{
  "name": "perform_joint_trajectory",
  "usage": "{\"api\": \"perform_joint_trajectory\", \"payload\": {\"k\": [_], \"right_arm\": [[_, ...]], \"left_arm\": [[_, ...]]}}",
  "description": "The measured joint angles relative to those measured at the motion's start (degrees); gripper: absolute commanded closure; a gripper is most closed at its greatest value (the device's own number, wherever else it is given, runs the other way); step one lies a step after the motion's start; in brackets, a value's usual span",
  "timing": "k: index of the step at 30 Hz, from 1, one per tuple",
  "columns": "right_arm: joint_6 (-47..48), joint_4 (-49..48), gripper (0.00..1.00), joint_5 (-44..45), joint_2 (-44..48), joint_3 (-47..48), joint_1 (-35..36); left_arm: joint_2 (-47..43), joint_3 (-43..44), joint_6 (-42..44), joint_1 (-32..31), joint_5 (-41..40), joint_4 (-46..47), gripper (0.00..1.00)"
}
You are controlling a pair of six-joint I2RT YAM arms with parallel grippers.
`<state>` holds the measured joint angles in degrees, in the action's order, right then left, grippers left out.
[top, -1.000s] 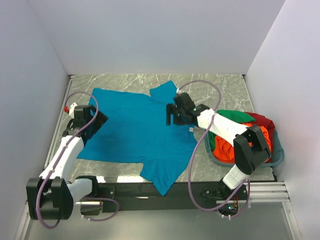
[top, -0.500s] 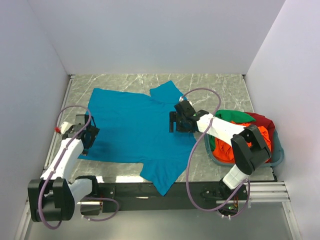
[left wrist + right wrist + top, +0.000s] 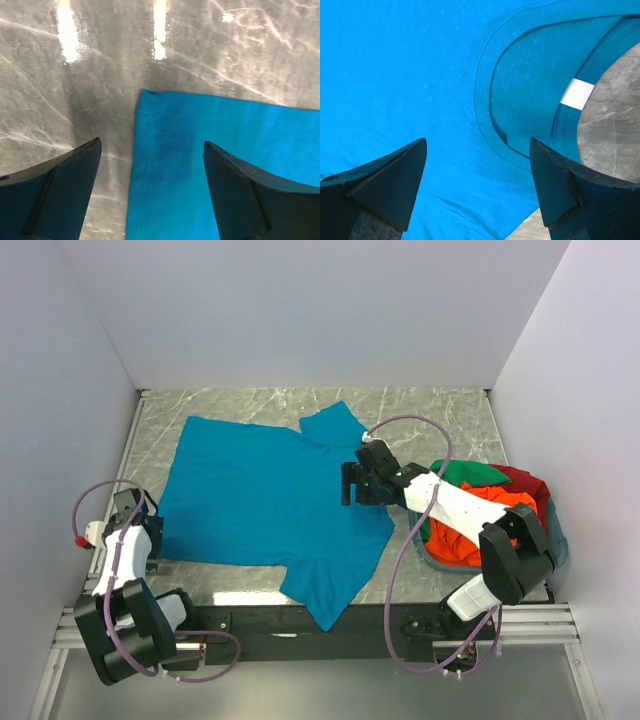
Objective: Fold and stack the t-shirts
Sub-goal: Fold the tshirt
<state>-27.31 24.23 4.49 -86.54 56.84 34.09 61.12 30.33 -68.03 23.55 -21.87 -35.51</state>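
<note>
– What's out on the desk (image 3: 440, 415)?

– One teal-blue t-shirt (image 3: 270, 505), spread flat and fairly smooth. Its hem lies to the left and its neck to the right. One short sleeve points to the far side, the other hangs towards the near edge by the arm bases.

– Any detail on it?

– The right wrist view shows the ribbed collar (image 3: 485, 75) with a small white label (image 3: 577, 93) inside, and grey marbled desk showing through the neck opening.

– And the others?

– In one teal-grey basket (image 3: 560, 542) at the right of the desk, bundled together. I count three colours: an orange-red shirt (image 3: 470, 540), a green one (image 3: 470, 472) on the far side and a dark red one (image 3: 525, 485) towards the wall. I cannot tell if more lie underneath.

– So four shirts?

– Four that I can see: one laid out, three heaped.

– The arms?

– Two. The left gripper (image 3: 140, 520) is at the left edge of the desk beside the shirt's near hem corner; in its own view (image 3: 151, 145) the fingers (image 3: 65, 185) stand wide apart with that corner below them, nothing held.

– The right?

– The right gripper (image 3: 348, 485) is over the collar end, its fingers (image 3: 390, 185) spread wide as well (image 3: 477, 142), gripping nothing. Whether they touch the cloth I cannot tell.
</note>
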Motion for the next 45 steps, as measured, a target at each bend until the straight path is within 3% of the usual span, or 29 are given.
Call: {"api": "perform_joint_trajectory", "payload": {"k": [4, 9, 12, 16, 21, 24, 25, 35, 40, 45], "right_arm": [[0.17, 0.09, 0.11, 0.0, 0.52, 0.0, 0.0], [0.42, 0.74, 0.11, 0.02, 0.61, 0.0, 0.0], [0.79, 1.18, 0.11, 0.28, 0.7, -0.02, 0.0], [1.03, 1.49, 0.12, 0.37, 1.07, -0.2, 0.0], [1.07, 1.57, 0.12, -0.2, 1.42, -0.39, 0.02], [1.46, 1.68, 0.12, -0.26, 1.68, -0.7, 0.04], [1.55, 1.88, 0.12, -0.26, 1.84, -0.76, 0.11], [3.23, 2.86, 0.13, 0.15, 5.49, -0.98, 5.68], [4.46, 2.6, 0.14, -1.25, 7.34, -1.6, 14.73], [4.48, 2.8, 0.15, -0.28, 7.21, -3.85, 28.22]], "left_arm": [[0.57, -1.09, 0.07, 0.5, -0.11, 1.29, 0.19], [2.38, -1.84, 2.12, 0.94, -0.74, 4.68, 0.19], [4.33, -1.42, 5.22, 1.03, -0.96, 7.52, 0.28], [6.95, -0.59, 7.8, 1.16, -1.18, 10.16, 0.49], [6.36, -1.49, 8.59, 1.4, -0.5, 11.69, 0.64], [4.28, -2.93, 8.33, 1.38, 0.22, 11.85, 0.83], [3.67, -3.32, 8.31, 1.38, 0.46, 11.65, 0.98], [0.28, -4.11, 7.61, 1.38, 1.03, 10.75, 0.99], [-0.37, -4.35, 7.3, 1.38, 1.11, 10.82, 0.99], [-1.57, -4.87, 7.3, 1.38, 1.51, 10.8, 0.99]]}}
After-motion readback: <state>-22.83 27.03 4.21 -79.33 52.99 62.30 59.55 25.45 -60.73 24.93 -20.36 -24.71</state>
